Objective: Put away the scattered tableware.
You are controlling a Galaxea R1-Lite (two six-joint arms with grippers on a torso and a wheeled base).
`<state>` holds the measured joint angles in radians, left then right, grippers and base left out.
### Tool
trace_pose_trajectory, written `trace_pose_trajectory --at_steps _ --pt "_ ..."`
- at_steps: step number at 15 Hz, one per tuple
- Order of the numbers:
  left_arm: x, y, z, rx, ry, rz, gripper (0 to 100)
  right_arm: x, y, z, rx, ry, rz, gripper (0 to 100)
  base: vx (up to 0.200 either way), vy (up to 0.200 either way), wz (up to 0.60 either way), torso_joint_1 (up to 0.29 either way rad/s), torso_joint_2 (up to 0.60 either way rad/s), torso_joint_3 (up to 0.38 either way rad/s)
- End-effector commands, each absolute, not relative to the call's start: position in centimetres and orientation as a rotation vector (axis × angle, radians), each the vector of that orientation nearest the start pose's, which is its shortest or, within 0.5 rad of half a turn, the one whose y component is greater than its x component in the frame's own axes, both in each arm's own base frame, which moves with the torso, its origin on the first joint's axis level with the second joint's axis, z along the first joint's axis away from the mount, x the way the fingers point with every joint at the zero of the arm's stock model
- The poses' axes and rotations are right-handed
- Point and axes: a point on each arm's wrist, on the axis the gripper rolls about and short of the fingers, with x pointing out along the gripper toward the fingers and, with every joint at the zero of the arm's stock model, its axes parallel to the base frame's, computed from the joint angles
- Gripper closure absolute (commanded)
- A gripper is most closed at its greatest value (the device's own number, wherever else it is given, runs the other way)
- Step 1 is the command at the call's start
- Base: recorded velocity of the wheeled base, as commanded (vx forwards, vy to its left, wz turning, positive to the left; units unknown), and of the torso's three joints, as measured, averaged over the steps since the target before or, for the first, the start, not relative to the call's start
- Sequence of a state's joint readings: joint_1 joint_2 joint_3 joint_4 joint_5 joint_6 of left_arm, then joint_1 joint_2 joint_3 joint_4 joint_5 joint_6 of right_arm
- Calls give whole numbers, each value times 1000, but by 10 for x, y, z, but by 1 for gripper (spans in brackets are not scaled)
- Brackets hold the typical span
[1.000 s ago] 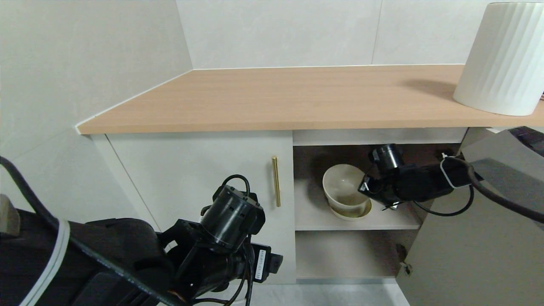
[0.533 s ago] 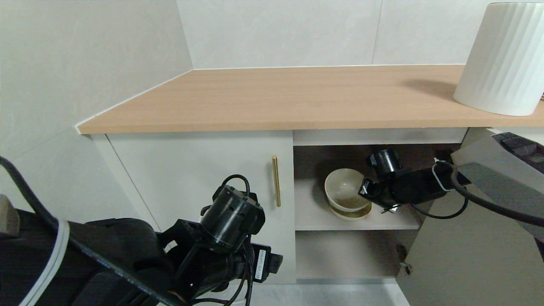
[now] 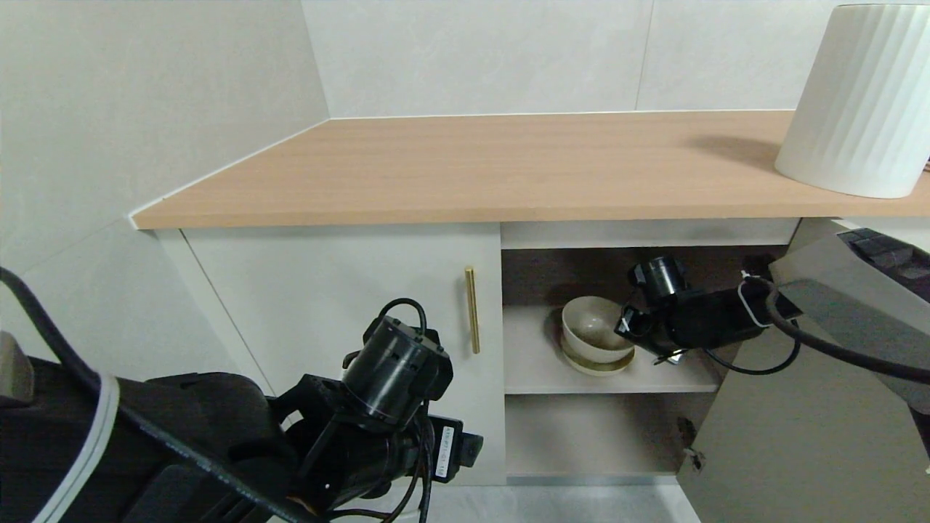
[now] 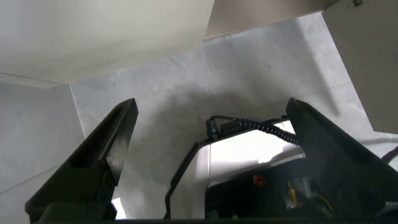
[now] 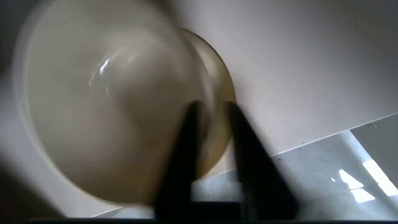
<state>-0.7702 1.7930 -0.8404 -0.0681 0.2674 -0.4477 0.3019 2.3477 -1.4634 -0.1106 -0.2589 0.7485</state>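
Note:
A cream bowl (image 3: 594, 332) sits still tilted on a yellowish plate (image 3: 597, 362) on the upper shelf (image 3: 534, 363) of the open cabinet. My right gripper (image 3: 626, 325) reaches into the cabinet from the right and is opening at the bowl's right rim. In the right wrist view the bowl (image 5: 99, 106) looms large, with my right gripper (image 5: 212, 111) opening at its rim over the plate (image 5: 219, 81). My left gripper (image 4: 211, 106) hangs low outside the cabinet, open over the grey floor, nothing between its fingers (image 4: 99, 162).
The left cabinet door (image 3: 327, 305) is closed and has a gold handle (image 3: 471, 310). The right door (image 3: 799, 421) stands open. A bare lower shelf (image 3: 592, 436) lies beneath. A white ribbed cylinder (image 3: 861, 102) stands on the wooden countertop (image 3: 472, 167).
The bowl, tipped up toward me a second ago, has come down flatter onto the plate. My right gripper began to let go of its rim and shifted slightly. The left arm has kept still.

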Motion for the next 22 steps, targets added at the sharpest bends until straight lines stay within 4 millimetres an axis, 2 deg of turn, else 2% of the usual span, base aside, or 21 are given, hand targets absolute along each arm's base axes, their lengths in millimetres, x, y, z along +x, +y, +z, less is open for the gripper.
trace_pose_trajectory --at_steps 1,5,8,9,11,12,13,14,16,19,22 --pt "215 -200 115 26 852 -282 0 433 130 56 498 716 -235 0 0 0 0 0 0 0" --pt "215 -200 116 24 851 -281 0 429 129 59 495 720 -233 0 0 0 0 0 0 0" --pt "213 -192 128 -11 818 -270 0 408 132 76 462 743 -185 0 0 0 0 0 0 0" --pt "210 -182 139 -39 786 -263 0 379 130 92 353 794 -99 0 0 0 0 0 0 0" --pt "202 -165 155 -76 742 -253 0 334 128 122 296 811 0 0 0 0 0 0 0 0" --pt "195 -151 162 -98 714 -240 0 303 122 146 253 803 71 0 0 0 0 0 0 0" --pt "192 -146 165 -106 704 -236 0 288 120 158 231 794 103 0 0 0 0 0 0 0" --pt "186 -134 170 -125 682 -224 0 255 115 179 221 796 152 0 0 0 0 0 0 0" --pt "188 -118 164 -135 697 -170 0 216 112 196 204 790 213 0 0 0 0 0 0 0" --pt "184 -105 164 -135 685 -138 0 179 102 203 188 791 250 0 0 0 0 0 0 0" --pt "183 -104 166 -137 676 -142 0 172 98 196 179 807 241 0 0 0 0 0 0 0"
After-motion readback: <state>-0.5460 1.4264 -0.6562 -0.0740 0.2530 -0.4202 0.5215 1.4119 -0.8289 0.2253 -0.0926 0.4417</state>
